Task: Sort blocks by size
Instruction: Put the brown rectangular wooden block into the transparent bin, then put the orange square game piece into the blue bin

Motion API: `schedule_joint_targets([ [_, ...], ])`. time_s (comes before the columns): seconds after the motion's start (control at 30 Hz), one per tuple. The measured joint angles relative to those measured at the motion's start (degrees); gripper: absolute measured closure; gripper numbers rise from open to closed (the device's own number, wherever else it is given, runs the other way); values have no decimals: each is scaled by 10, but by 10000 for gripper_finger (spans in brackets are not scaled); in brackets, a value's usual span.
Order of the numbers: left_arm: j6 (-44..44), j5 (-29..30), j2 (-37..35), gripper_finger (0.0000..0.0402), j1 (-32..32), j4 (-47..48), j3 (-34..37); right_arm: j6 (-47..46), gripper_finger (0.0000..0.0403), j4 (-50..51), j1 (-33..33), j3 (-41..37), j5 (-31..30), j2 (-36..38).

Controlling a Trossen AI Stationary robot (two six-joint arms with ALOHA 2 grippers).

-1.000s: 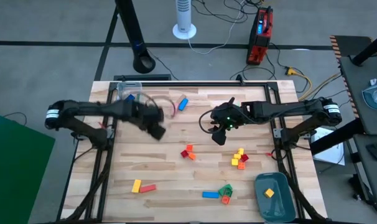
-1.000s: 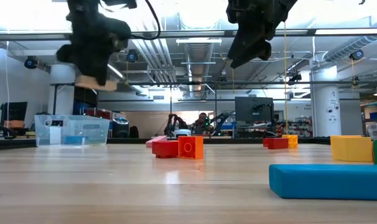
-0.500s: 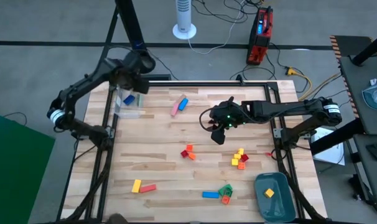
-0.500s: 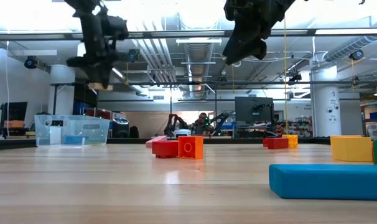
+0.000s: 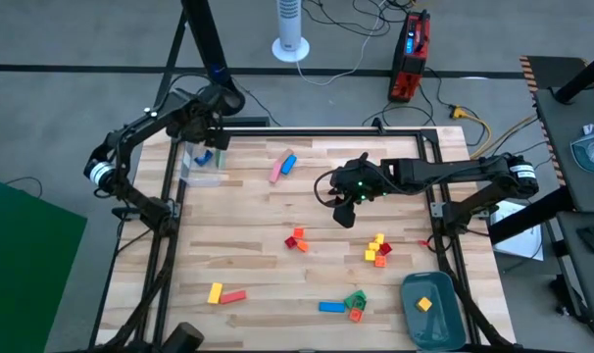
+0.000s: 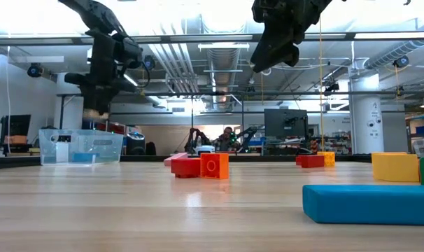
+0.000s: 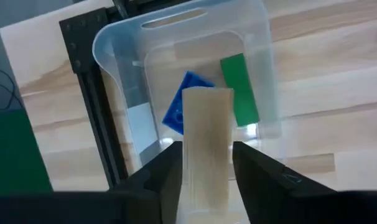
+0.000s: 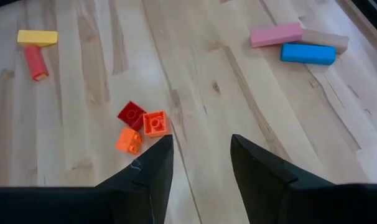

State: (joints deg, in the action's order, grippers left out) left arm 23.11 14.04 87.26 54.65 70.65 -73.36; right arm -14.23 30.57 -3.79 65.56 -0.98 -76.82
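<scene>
My left gripper [image 5: 203, 133] hangs over the clear plastic box [image 5: 201, 163] at the table's far left corner, shut on a long tan block [image 7: 206, 143]. In the box lie a blue block [image 7: 179, 109] and a green block [image 7: 239, 90]. My right gripper [image 5: 344, 214] is open and high over the table's middle, with nothing between its fingers [image 8: 201, 162]. Below it lie red and orange blocks [image 8: 142, 121]. Pink, tan and blue blocks [image 8: 300, 40] lie near the far edge. My left gripper pinches the tan block's two long sides [image 7: 204, 177] between its two fingers. The fingers come steeply from above and lie along the block. Its free end [image 6: 94, 110] sticks out below the fingertips, lifted clear above the open box.
A grey-blue tray [image 5: 444, 324] with a yellow block sits at the near right corner. Yellow, orange and red blocks [image 5: 377, 250] lie right of centre. Blue, green and orange blocks [image 5: 344, 304] lie near the front edge, a yellow and a red block [image 5: 223, 293] at the near left.
My left gripper has swung with the tan block from over the table's left middle toward the far left corner and turned about its own line. It now hangs over the clear box. The block has stayed lifted clear.
</scene>
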Motion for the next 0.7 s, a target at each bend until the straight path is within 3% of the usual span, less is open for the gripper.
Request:
schedule_joint_targets([
  [0.13,-7,-2,-7,253,-1,0,0,3,229,0,0,0,11,0],
  [0.3,8,-58,-50,247,-44,1,0,-20,217,0,0,0,12,0],
  [0.7,143,-58,-169,254,-359,-14,0,-76,239,1,0,0,47,0],
])
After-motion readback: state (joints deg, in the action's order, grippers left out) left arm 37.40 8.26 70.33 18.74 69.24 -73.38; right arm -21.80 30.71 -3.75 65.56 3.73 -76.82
